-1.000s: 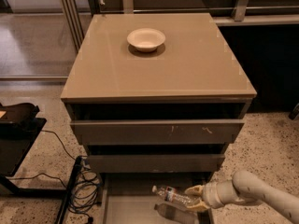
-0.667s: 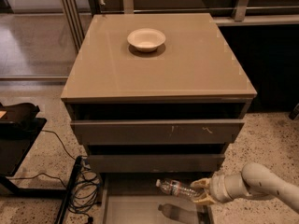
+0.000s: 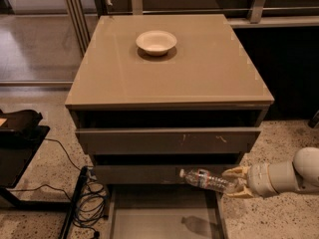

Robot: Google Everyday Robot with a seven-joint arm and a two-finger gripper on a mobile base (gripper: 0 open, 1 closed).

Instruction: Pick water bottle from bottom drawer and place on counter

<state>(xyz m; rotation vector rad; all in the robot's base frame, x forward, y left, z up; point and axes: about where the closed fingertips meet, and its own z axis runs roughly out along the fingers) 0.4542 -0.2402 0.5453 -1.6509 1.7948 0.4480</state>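
Observation:
The water bottle (image 3: 208, 180) is clear and ribbed with a pale cap pointing left. It lies level in my gripper (image 3: 235, 182), which is shut on its base end. The gripper holds it in the air above the open bottom drawer (image 3: 149, 218), in front of the middle drawer's face. The bottle's shadow falls on the drawer's grey floor. My white arm (image 3: 291, 173) reaches in from the right. The counter (image 3: 199, 68) is the glossy taupe top of the cabinet, well above the bottle.
A white bowl (image 3: 156, 42) sits on the counter near its back. Two taller drawers (image 3: 167, 141) are partly open above the bottom one. Black cables (image 3: 87, 203) and a dark stand (image 3: 20, 138) lie on the speckled floor to the left.
The gripper has lifted the water bottle up out of the bottom drawer, from near the drawer floor to the level of the middle drawer's front.

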